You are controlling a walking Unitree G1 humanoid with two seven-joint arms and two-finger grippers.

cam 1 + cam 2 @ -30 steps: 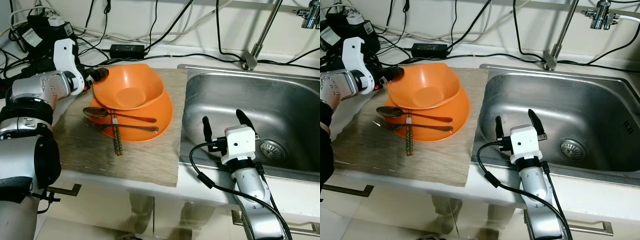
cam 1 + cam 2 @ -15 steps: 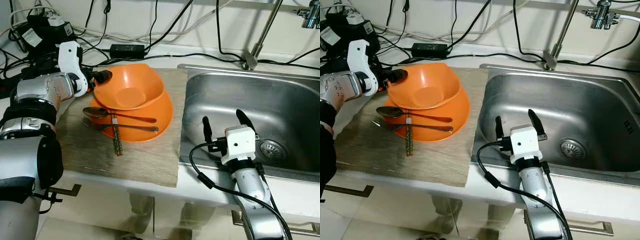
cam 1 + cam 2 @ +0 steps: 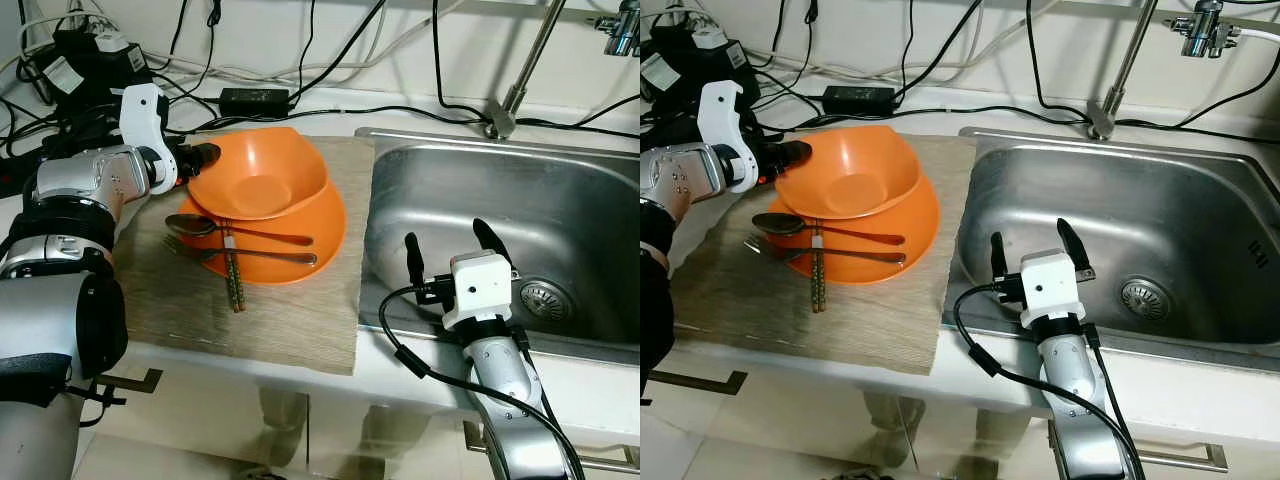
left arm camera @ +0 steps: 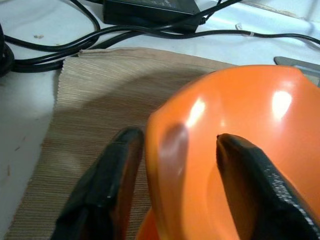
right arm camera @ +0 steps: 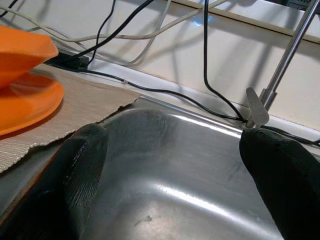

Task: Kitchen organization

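A: One glossy orange plastic bowl (image 3: 262,172) on an orange plate (image 3: 318,238), bench mat; left pincer (image 3: 199,156) at its rim.

B: Left wrist: fingers (image 4: 107,184) straddle the rim (image 4: 165,150), not clamped. Light, stiff, slick; pinch there. Right pincer (image 5: 170,170) open over the steel sink (image 5: 165,150).

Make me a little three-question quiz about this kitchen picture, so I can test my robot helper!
1. True or false: the left gripper has one black finger inside the rim of the orange plastic bowl and one outside.
2. What does the orange bowl sit on? A) the steel sink B) the orange plate C) the bare counter
3. Fill in: the right gripper hovers with its fingers apart over the front edge of the stainless steel ____.

Key: 1 true; 2 B, the orange plate, which also carries a metal spoon; 3 sink.
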